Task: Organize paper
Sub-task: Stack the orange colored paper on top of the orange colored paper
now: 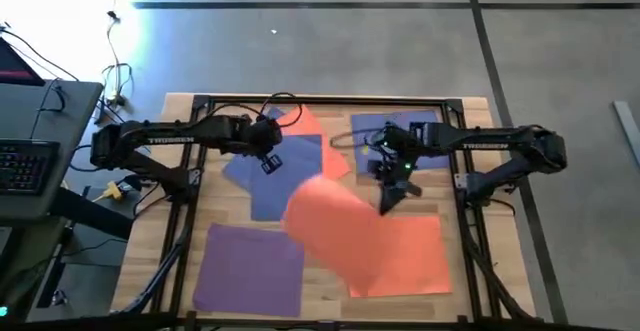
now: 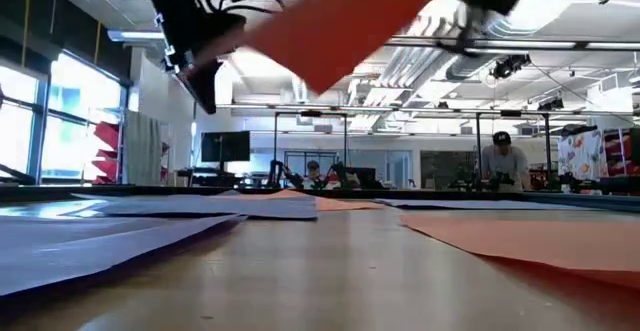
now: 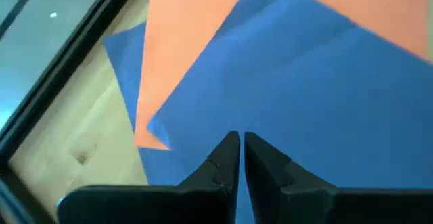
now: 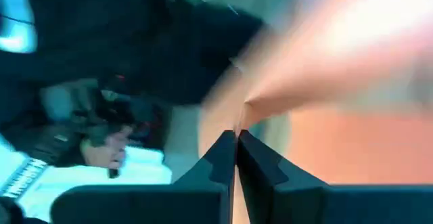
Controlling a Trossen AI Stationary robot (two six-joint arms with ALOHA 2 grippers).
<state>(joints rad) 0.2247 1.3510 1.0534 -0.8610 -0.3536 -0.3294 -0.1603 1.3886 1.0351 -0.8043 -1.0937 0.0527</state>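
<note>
Coloured paper sheets lie flat on the wooden table: a purple sheet (image 1: 250, 266) near left, an orange sheet (image 1: 410, 256) near right, blue sheets (image 1: 275, 171) (image 1: 395, 131) and another orange sheet (image 1: 305, 126) farther back. My right gripper (image 1: 388, 199) is shut on a lifted orange sheet (image 1: 335, 226) above the table's middle, which also shows high in the low view (image 2: 350, 16). My left gripper (image 3: 238, 143) hovers shut over a blue sheet (image 3: 291, 82) at the far left, holding nothing. My right gripper pinches the lifted orange sheet by an edge (image 4: 241, 119) between its two fingers, coming from above. The sheet spreads out from the fingers toward the table's left and near side. It hangs clear of the table, slanted, above the other sheets.
A dark metal frame (image 1: 190, 171) runs round the table's edges. A desk with a keyboard (image 1: 25, 161) stands off the left side. Bare wood shows between the purple and orange sheets (image 1: 325, 291). People sit in the room beyond (image 2: 505, 161).
</note>
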